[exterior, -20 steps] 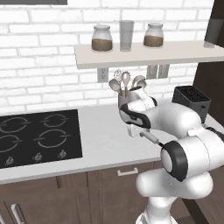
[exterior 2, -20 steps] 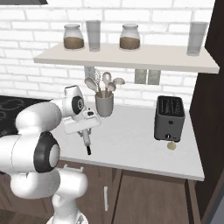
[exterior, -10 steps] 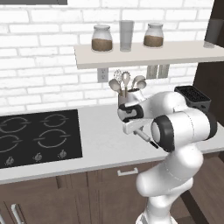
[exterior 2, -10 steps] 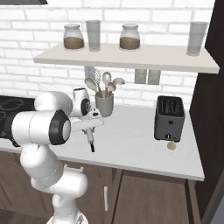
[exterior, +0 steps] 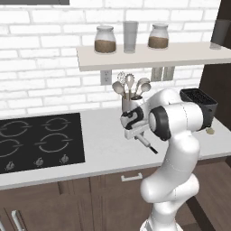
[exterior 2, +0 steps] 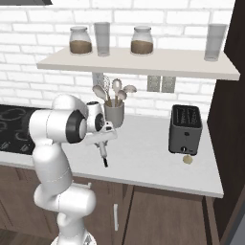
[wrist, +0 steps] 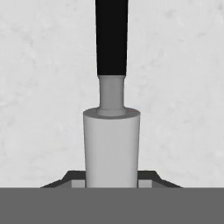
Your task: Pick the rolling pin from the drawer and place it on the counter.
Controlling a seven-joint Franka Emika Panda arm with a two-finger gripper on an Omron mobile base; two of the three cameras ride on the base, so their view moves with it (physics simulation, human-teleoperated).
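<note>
Rolling pin point(wrist: 111, 144), grey-bodied with a black handle, sits pinched between the gripper point(wrist: 111, 181) fingers at bottom centre of the hand view, above the pale counter point(wrist: 39, 87). At centre frame, a grey utensil crock point(exterior 2: 114, 115) holds spoons and a whisk. Two jars point(exterior 2: 80, 40) with brown contents stand on the shelf point(exterior 2: 143, 62). Toaster point(exterior 2: 185, 129) at right; cooktop point(exterior: 36, 142) at left.

My arm folds at centre frame, wrist angled down, pincer point(exterior: 140, 136) clamped on the pin point(exterior: 148, 145), fingers point(wrist: 148, 177) flanking it.
</note>
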